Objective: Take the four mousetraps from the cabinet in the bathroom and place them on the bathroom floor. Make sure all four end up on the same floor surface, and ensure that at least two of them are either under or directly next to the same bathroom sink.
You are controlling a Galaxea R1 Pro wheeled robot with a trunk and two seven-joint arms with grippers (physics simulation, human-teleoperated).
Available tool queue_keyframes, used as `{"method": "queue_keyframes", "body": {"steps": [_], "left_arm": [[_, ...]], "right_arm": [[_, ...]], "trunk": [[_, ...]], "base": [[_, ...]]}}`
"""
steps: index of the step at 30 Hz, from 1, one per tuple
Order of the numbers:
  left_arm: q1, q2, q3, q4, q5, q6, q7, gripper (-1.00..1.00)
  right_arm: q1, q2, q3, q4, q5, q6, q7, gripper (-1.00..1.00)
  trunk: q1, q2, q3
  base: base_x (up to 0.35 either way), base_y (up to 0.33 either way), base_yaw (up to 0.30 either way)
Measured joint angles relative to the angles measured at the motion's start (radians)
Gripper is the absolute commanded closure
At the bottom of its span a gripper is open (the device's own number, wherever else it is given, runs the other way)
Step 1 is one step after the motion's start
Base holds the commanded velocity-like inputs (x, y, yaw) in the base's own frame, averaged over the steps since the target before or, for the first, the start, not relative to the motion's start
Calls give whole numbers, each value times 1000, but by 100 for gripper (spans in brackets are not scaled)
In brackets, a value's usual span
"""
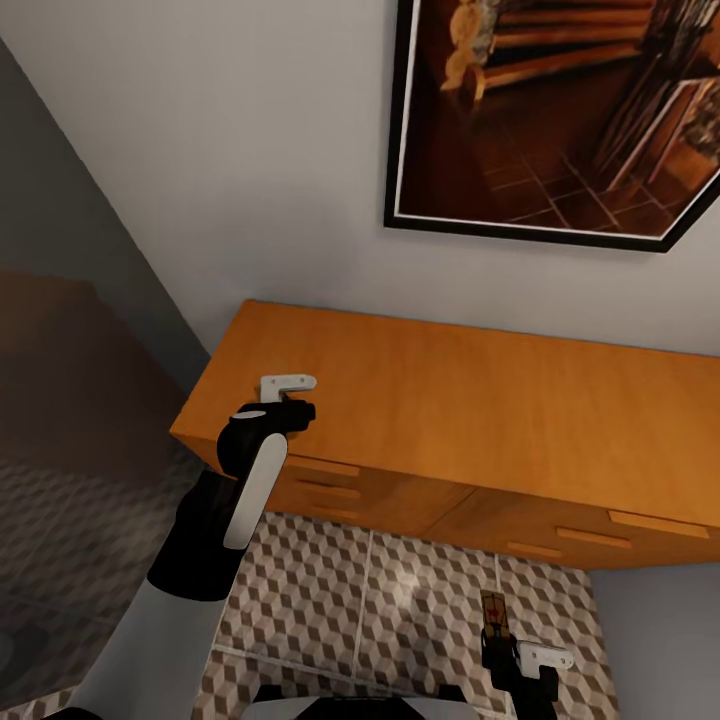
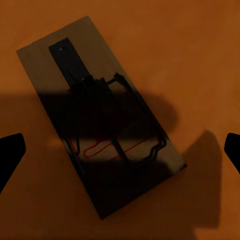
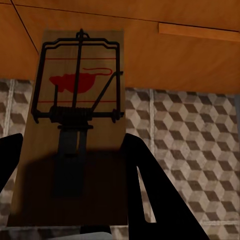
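Observation:
The orange-brown cabinet (image 1: 480, 400) stands against the wall, its drawers shut. One mousetrap (image 2: 100, 115) lies flat on the cabinet top (image 2: 200, 50). My left gripper (image 1: 285, 405) hovers over the cabinet's left end, open, its fingers (image 2: 10, 155) wide apart on either side of that trap and clear of it. A second mousetrap (image 1: 493, 612), with a red mouse mark, is held in my right gripper (image 1: 497, 640) low over the cube-patterned bathroom floor (image 1: 400, 600), in front of the cabinet. In the right wrist view that mousetrap (image 3: 75, 125) sits between the dark fingers (image 3: 145, 175). The bathroom sink is out of view.
A framed picture (image 1: 560, 110) hangs on the white wall above the cabinet. A grey wall and a dim area lie to the left (image 1: 60, 300). Drawer fronts with bar handles (image 1: 655, 523) face the tiled floor.

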Motion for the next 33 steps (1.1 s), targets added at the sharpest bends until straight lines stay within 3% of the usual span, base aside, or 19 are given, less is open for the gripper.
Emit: {"method": "queue_keyframes", "body": {"steps": [33], "left_arm": [[0,0,0,2,0,-1,0,-100]], "right_arm": [[0,0,0,0,0,0,0,100]], "trunk": [[0,0,-10]], "base": [[0,0,0]]}}
